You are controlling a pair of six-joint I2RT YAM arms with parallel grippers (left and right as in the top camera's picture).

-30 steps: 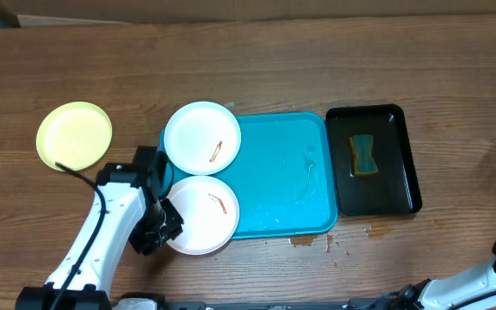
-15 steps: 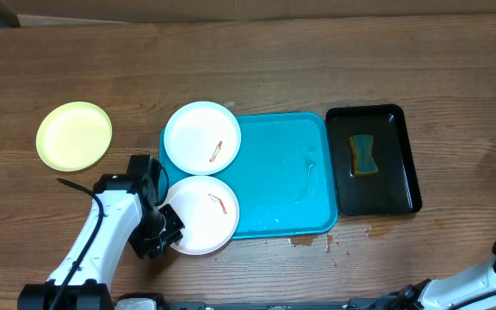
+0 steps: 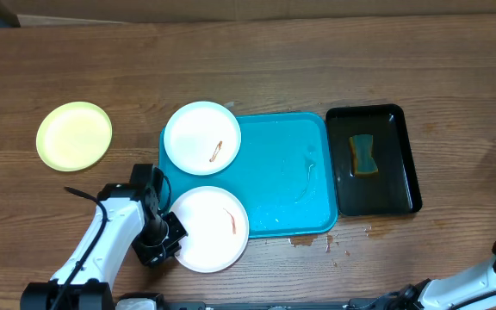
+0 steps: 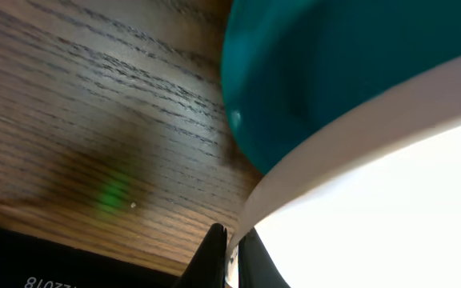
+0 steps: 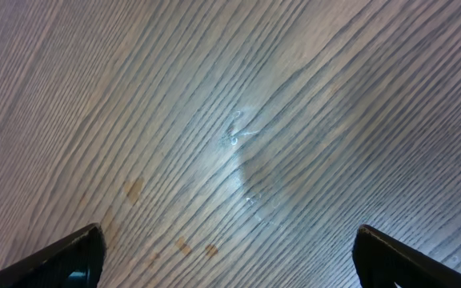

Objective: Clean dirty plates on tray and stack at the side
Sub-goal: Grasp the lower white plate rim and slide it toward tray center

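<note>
Plate (image 3: 210, 232) rim, pinched between left fingers (image 4: 212, 260)

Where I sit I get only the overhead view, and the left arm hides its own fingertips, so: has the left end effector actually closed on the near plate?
Observer: Yes. The left wrist view shows the left end effector pinched shut on the outermost white rim of the near plate, just below the tray corner.
Operator: And the right end effector? It's outside my frame.
Observer: The right wrist view shows the right end effector open and empty, above bare table wood with faint wet marks.
</note>
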